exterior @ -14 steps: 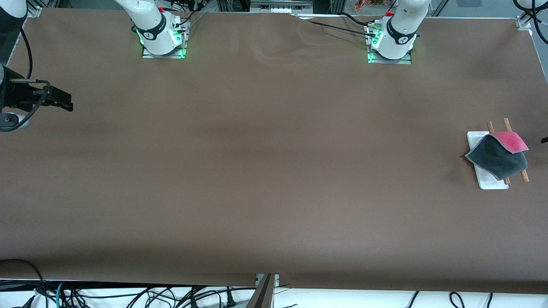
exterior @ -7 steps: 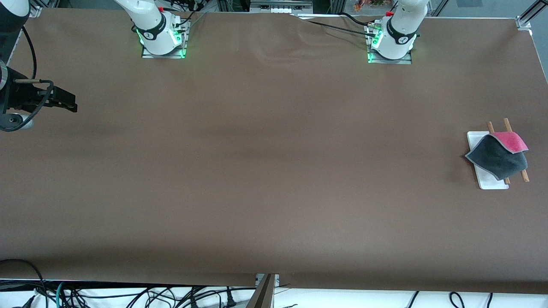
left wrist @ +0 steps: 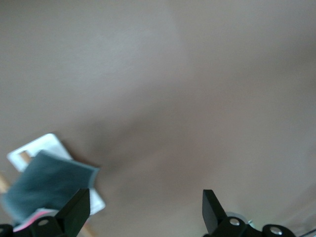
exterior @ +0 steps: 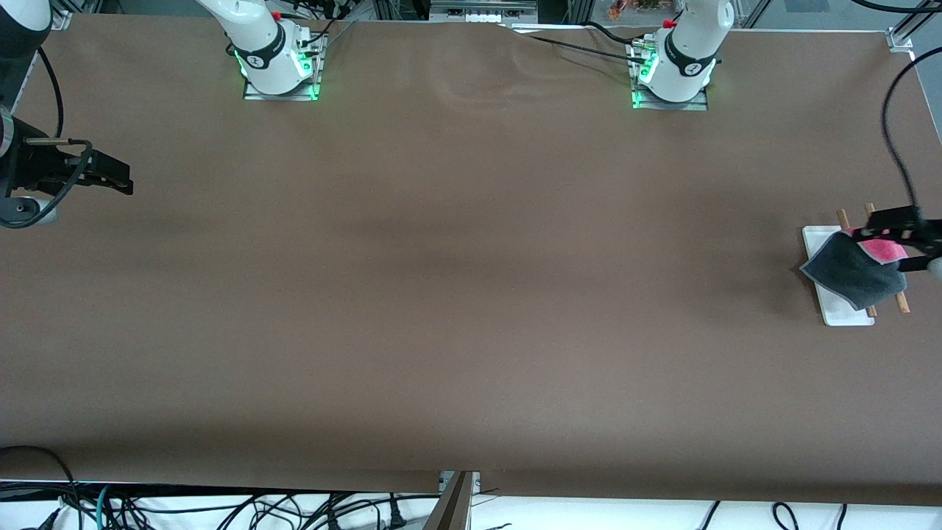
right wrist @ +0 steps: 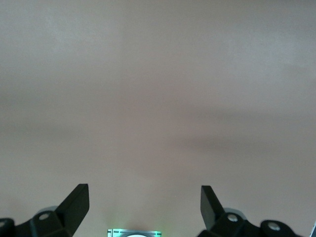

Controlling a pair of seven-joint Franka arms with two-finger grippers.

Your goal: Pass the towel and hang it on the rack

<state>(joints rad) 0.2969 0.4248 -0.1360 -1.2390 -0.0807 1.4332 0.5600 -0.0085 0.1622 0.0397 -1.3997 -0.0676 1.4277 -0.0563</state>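
The towel [exterior: 855,271] is draped over the rods of the rack [exterior: 835,313], dark grey face mostly up with a pink-red flap folded over on top, and the rack stands near the table [exterior: 456,294] edge at the left arm's end, about midway between the robots' edge and the front camera's edge. The left pincer [exterior: 894,239] hangs over the pink-red part of the towel with its jaws spread wide and nothing between them; the left wrist view shows the towel [left wrist: 47,185] and the rack's white base [left wrist: 34,148] well below one finger [left wrist: 74,215]. By the look of things the hanging is done or nearly so, so the step in hand is either a tidy-up of the drape or a retreat. To do it well, the left pincer should keep well clear of the cloth as it moves away, since a sideways drag could pull the towel off the thin rods. The right pincer [exterior: 110,177] waits over the table edge at the right arm's end, jaws wide and empty. Against the earlier front frame, the left pincer has come into view over the rack, where before only the towel and rack showed; the towel lies unchanged, and the right pincer has barely shifted.
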